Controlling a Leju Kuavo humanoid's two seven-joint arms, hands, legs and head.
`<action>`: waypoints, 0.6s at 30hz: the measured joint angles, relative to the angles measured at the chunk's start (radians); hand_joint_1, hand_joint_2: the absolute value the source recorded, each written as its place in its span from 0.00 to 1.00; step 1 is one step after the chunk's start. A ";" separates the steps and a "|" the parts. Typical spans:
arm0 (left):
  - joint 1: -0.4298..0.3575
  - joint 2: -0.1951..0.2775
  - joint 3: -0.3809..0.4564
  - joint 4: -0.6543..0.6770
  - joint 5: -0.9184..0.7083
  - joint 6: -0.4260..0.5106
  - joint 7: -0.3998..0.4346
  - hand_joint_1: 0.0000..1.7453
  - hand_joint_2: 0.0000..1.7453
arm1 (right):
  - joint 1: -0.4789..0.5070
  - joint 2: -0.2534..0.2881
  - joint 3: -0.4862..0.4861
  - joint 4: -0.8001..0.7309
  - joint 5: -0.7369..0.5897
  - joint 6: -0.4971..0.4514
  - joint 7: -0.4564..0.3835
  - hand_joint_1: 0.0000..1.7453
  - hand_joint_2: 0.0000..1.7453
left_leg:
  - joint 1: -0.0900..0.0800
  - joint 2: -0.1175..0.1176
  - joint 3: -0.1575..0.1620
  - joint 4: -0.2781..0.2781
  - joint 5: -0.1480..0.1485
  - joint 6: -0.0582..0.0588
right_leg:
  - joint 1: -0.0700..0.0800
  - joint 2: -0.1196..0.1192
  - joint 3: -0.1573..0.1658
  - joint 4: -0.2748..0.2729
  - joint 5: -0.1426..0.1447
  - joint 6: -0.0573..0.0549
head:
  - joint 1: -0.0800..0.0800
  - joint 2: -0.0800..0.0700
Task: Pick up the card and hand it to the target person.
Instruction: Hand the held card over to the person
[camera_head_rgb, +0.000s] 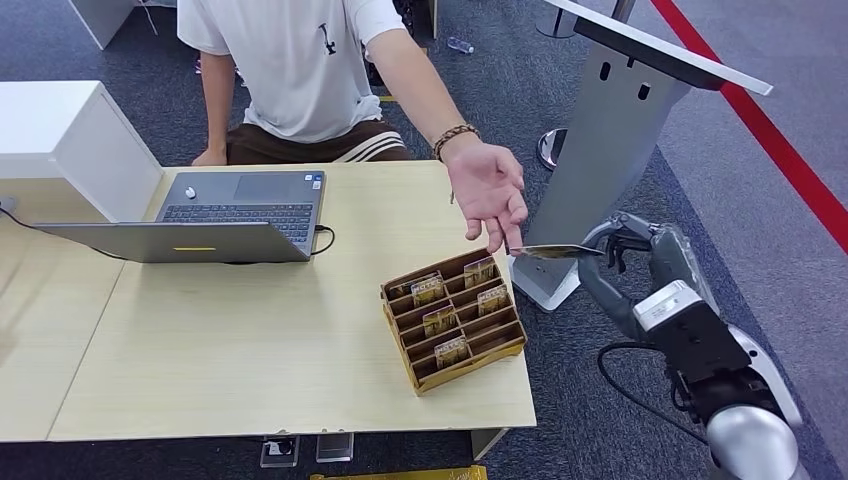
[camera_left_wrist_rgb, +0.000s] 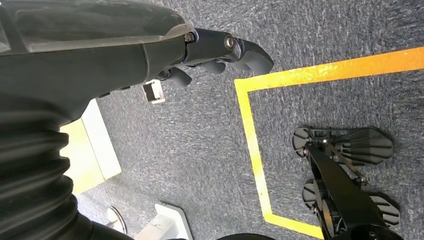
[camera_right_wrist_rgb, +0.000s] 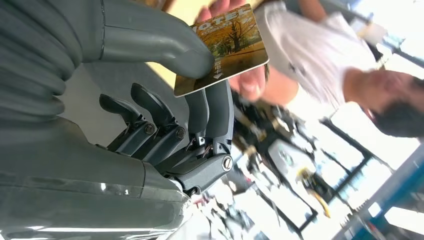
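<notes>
My right hand (camera_head_rgb: 630, 245) is raised off the table's right end and pinches a card (camera_head_rgb: 552, 251) flat between thumb and fingers. In the right wrist view the card (camera_right_wrist_rgb: 229, 45) shows a yellow tree picture, gripped by the thumb and fingers of that hand (camera_right_wrist_rgb: 200, 90). A person in a white shirt (camera_head_rgb: 300, 60) sits behind the table and reaches an open hand (camera_head_rgb: 490, 195) toward the card; the fingertips are at its far edge. My left hand (camera_left_wrist_rgb: 220, 55) hangs over the carpet with its fingers extended and nothing in it.
A brown slotted card holder (camera_head_rgb: 455, 318) with several cards stands on the wooden table (camera_head_rgb: 250, 350) near its right edge. An open laptop (camera_head_rgb: 220, 215) sits at the back left. A grey lectern (camera_head_rgb: 620, 130) stands right of the table, behind my right arm.
</notes>
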 joint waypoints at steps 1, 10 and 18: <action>0.000 0.000 0.000 0.000 0.000 0.000 0.000 0.00 1.00 | 0.001 0.002 -0.004 -0.011 0.022 -0.025 -0.015 0.97 1.00 | 0.000 0.000 0.000 0.000 0.000 0.000 | 0.000 0.000 0.000 0.000 0.000 0.000 | 0.000 0.000; -0.010 -0.010 -0.006 0.000 -0.022 0.005 0.009 0.00 1.00 | 0.014 0.059 0.003 -0.040 0.368 -0.424 -0.137 0.97 1.00 | 0.000 0.000 0.000 0.000 0.000 0.000 | 0.000 0.000 0.000 0.000 0.000 0.000 | 0.000 0.000; -0.027 -0.022 -0.015 0.000 -0.031 0.008 0.028 0.00 1.00 | 0.011 0.111 0.099 0.039 0.533 -0.693 -0.137 0.97 1.00 | 0.000 0.000 -0.001 0.000 0.000 0.000 | 0.000 0.000 0.000 0.000 0.000 0.000 | 0.000 0.000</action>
